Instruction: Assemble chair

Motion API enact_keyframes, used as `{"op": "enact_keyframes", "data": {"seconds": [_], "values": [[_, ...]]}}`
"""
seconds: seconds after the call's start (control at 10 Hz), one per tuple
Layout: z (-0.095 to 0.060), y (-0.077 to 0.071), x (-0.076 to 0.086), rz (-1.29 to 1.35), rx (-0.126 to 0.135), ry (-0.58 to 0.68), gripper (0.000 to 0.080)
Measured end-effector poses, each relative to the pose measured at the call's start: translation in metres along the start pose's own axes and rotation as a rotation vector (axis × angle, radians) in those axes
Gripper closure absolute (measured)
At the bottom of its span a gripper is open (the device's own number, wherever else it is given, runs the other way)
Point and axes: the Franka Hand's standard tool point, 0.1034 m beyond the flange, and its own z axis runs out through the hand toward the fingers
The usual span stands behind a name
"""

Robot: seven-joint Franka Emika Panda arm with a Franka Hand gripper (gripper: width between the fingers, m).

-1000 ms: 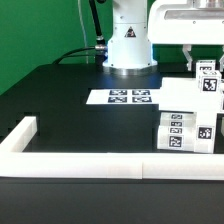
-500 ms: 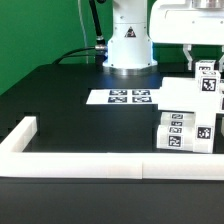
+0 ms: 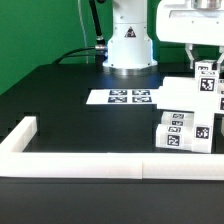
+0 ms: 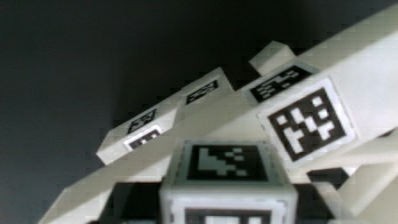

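Chair parts: a cluster of white tagged blocks point(image 3: 190, 120) is seen at the right of the exterior frame, on the black desk point(image 3: 70, 100); a tall stacked portion at the right edge reaches up toward the arm's head, and lower blocks lie in front, near the border wall.
Top block: in the wrist view a small tagged block point(image 4: 217, 168) is seen close under the camera, with slanted tagged panels point(image 4: 294, 110) just behind it.
Claw: the claw point(image 3: 203, 62) is placed at the top of the tall portion; the fingers appear narrowly set, probably clamped on the top block, though the contact itself is not clearly shown.
Change: compared with a second ago, the arm's head is seen shifted very slightly; the tall portion has turned slightly with the claw.
Meaning: a slow seating or aligning step is judged to be in hand, with most of the assembly not yet done.
Edges: the long white border wall point(image 3: 90, 162) runs along the lower frame and turns up at the lower left; the lower blocks lie close to it.
Marker board: the marker board point(image 3: 125, 97) lies at mid-frame, just left of the cluster.
Open room: bare desk is seen across the left and centre of the frame; little room is left toward the right edge.
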Motion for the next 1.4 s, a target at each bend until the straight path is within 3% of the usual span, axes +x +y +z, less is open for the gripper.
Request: {"op": "enact_keyframes", "data": {"seconds": [1.4], "values": [[0.0005, -0.0058, -0.0082, 0.831, 0.016, -0.044, 0.0511]]}}
